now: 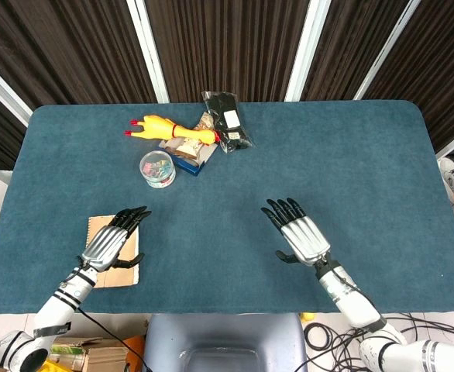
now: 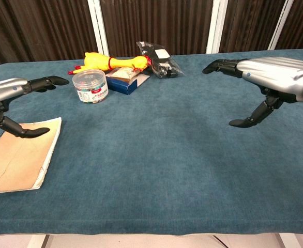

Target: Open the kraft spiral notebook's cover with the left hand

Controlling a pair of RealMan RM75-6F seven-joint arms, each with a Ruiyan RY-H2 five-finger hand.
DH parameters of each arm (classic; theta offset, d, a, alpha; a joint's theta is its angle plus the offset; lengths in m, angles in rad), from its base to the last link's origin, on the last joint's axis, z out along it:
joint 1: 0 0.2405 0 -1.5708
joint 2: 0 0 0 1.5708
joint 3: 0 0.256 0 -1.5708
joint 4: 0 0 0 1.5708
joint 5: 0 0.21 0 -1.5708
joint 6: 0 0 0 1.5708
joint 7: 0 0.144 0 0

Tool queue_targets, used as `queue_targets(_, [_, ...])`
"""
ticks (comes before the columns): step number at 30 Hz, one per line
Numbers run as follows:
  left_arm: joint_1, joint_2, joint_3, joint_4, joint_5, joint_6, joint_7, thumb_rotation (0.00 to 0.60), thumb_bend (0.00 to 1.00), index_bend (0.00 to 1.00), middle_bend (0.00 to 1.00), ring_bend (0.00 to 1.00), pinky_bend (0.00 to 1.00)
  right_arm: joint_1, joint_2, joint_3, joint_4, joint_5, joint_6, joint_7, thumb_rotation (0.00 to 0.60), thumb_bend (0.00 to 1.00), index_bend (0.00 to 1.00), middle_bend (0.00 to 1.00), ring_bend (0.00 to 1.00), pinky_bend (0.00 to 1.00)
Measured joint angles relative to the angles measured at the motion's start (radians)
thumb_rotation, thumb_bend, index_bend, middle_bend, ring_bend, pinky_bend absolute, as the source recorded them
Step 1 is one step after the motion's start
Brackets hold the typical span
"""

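The kraft spiral notebook [image 1: 111, 256] is laid flat and closed at the table's [image 1: 235, 178] near-left corner. Above it, the left hand [image 1: 111, 242] is held with fingers extended, nothing grasped. Well right of the notebook, the right hand [image 1: 300, 232] is spread, holding nothing.

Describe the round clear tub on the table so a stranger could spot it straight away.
Start at the blue table and look to the far-side cluster of clutter. The round clear tub stands nearest the robot, just in front of the yellow rubber chicken; it alone is transparent and cylindrical, with colourful small items inside.
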Motion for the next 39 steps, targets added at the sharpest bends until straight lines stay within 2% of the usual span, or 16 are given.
queue_targets(2, [0.008, 0.009, 0.011, -0.012, 0.011, 0.016, 0.004, 0.600, 0.33, 0.00, 0.00, 0.00, 0.02, -0.001, 0.001, -0.012, -0.010, -0.007, 0.014, -0.015, 0.600, 0.17, 0.00, 0.00, 0.00, 0.00])
queue_targets(6, [0.057, 0.042, 0.066, -0.051, 0.067, 0.092, 0.048, 0.600, 0.34, 0.00, 0.00, 0.00, 0.02, -0.029, 0.032, -0.052, -0.042, -0.053, 0.073, -0.021, 0.600, 0.17, 0.00, 0.00, 0.00, 0.00])
queue_targets(11, [0.162, 0.050, 0.150, -0.066, 0.131, 0.230, 0.154, 0.600, 0.43, 0.00, 0.00, 0.00, 0.03, -0.128, 0.121, -0.158, -0.054, -0.170, 0.198, 0.027, 0.600, 0.17, 0.00, 0.00, 0.00, 0.00])
queue_targets(13, [0.206, 0.025, 0.189, -0.051, 0.144, 0.257, 0.197, 0.600, 0.42, 0.00, 0.00, 0.00, 0.03, -0.178, 0.157, -0.209, -0.039, -0.217, 0.261, 0.075, 0.600, 0.17, 0.00, 0.00, 0.00, 0.00])
queue_targets(15, [0.222, -0.012, 0.202, -0.022, 0.148, 0.260, 0.216, 0.600, 0.38, 0.00, 0.01, 0.00, 0.03, -0.216, 0.177, -0.242, -0.013, -0.252, 0.316, 0.129, 0.600, 0.17, 0.00, 0.00, 0.00, 0.00])
queue_targets(22, [0.243, -0.173, 0.185, 0.130, 0.136, 0.271, 0.307, 0.600, 0.32, 0.00, 0.07, 0.03, 0.04, -0.361, 0.218, -0.325, 0.163, -0.330, 0.492, 0.368, 0.600, 0.17, 0.00, 0.00, 0.00, 0.00])
queue_targets(25, [0.248, -0.223, 0.176, 0.166, 0.133, 0.277, 0.340, 0.600, 0.30, 0.00, 0.08, 0.03, 0.04, -0.385, 0.225, -0.327, 0.191, -0.337, 0.519, 0.390, 0.600, 0.17, 0.00, 0.00, 0.00, 0.00])
queue_targets(33, [0.236, -0.339, 0.133, 0.279, 0.119, 0.279, 0.365, 0.600, 0.29, 0.00, 0.12, 0.06, 0.07, -0.384, 0.235, -0.317, 0.186, -0.342, 0.491, 0.405, 0.600, 0.17, 0.00, 0.00, 0.00, 0.00])
queue_targets(39, [0.226, -0.369, 0.117, 0.315, 0.084, 0.252, 0.365, 0.600, 0.29, 0.00, 0.12, 0.06, 0.08, -0.388, 0.236, -0.308, 0.187, -0.340, 0.484, 0.407, 0.600, 0.17, 0.00, 0.00, 0.00, 0.00])
